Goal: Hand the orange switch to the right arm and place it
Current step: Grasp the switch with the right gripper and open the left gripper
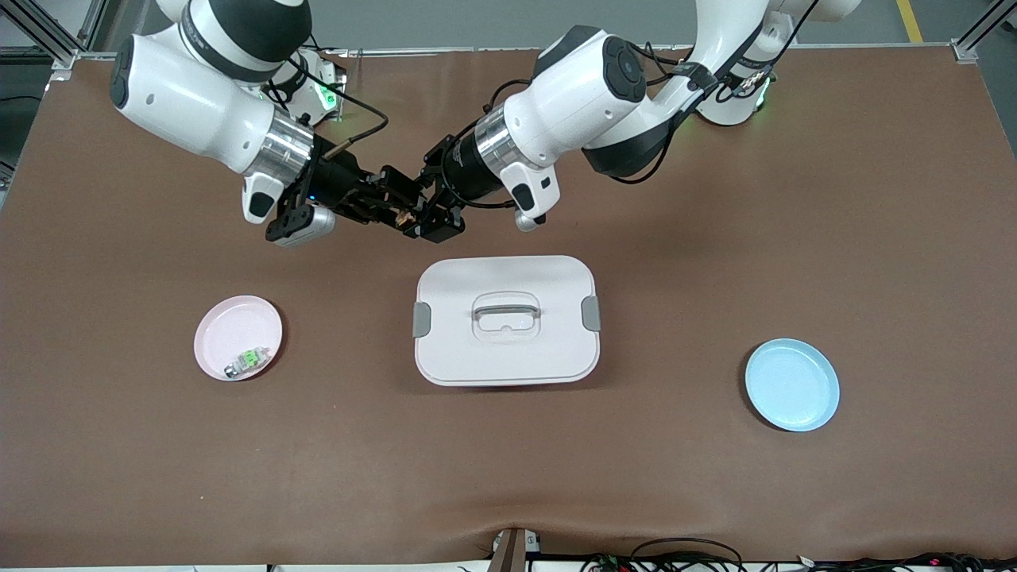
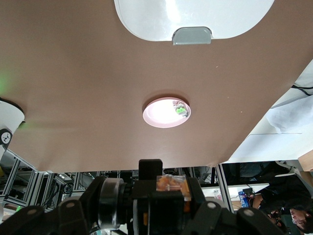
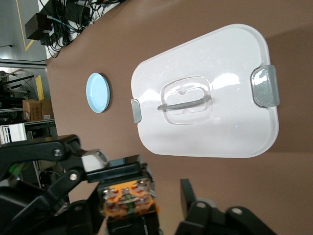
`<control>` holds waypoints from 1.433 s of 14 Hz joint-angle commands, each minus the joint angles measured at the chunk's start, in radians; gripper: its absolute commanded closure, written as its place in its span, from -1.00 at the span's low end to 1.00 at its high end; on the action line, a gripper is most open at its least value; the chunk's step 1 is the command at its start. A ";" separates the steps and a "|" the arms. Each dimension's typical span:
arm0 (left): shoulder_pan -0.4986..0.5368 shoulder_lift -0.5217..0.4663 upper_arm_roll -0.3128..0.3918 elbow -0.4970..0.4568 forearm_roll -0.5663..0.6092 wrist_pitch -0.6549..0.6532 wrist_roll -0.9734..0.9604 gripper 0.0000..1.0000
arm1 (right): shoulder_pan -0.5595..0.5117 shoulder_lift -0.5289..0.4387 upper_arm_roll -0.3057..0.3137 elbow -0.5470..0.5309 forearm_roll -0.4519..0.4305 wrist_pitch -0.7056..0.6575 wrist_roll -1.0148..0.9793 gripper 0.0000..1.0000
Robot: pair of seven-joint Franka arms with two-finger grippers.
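left gripper: clamped on orange switch | right gripper: fingers apart around it | white box: below both

Worktop covered edge to edge by a brown mat, slightly rippled at the edge nearest the front camera. Grey floor visible above the worktop's upper edge, with a yellow floor line at the upper right. Aluminium frame posts at the upper corners. Cables bunched along the edge nearest the front camera. Right wrist view: more cables and black boxes off the worktop edge, stacked cardboard boxes on the floor. Left wrist view: metal framing under the worktop edge. Lighting even, overhead.
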 commanded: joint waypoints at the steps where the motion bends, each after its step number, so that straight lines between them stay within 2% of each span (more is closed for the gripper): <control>1: -0.005 -0.004 0.001 0.012 0.020 0.015 -0.026 0.08 | 0.015 0.008 -0.003 0.006 -0.004 0.002 0.026 1.00; 4: -0.003 -0.005 0.001 0.012 0.020 0.015 -0.026 0.05 | 0.017 0.008 -0.003 0.006 -0.005 0.000 0.025 1.00; 7: 0.001 -0.007 -0.001 0.012 0.019 0.015 -0.026 -0.07 | 0.018 0.011 -0.003 0.006 -0.009 -0.004 0.025 1.00; 9: 0.006 -0.010 -0.001 0.012 0.019 0.015 -0.026 -0.31 | 0.021 0.011 -0.003 0.008 -0.012 -0.006 0.022 1.00; 10: 0.006 -0.010 -0.001 0.012 0.019 0.015 -0.026 -0.53 | 0.021 0.011 -0.003 0.009 -0.021 -0.009 0.011 1.00; 11: 0.006 -0.008 -0.001 0.012 0.019 0.015 -0.026 -0.92 | 0.014 0.013 -0.003 0.009 -0.051 -0.012 0.003 1.00; 12: 0.006 -0.007 0.001 0.012 0.019 0.015 -0.026 -1.00 | 0.009 0.011 -0.007 0.009 -0.083 -0.015 -0.004 1.00; 17: 0.015 -0.007 0.001 0.012 0.020 0.013 -0.017 -1.00 | 0.006 0.031 -0.008 0.008 -0.113 -0.030 -0.131 1.00; 20: 0.017 -0.008 0.001 0.012 0.111 0.013 -0.015 -1.00 | -0.008 0.057 -0.013 0.014 -0.338 -0.059 -0.216 1.00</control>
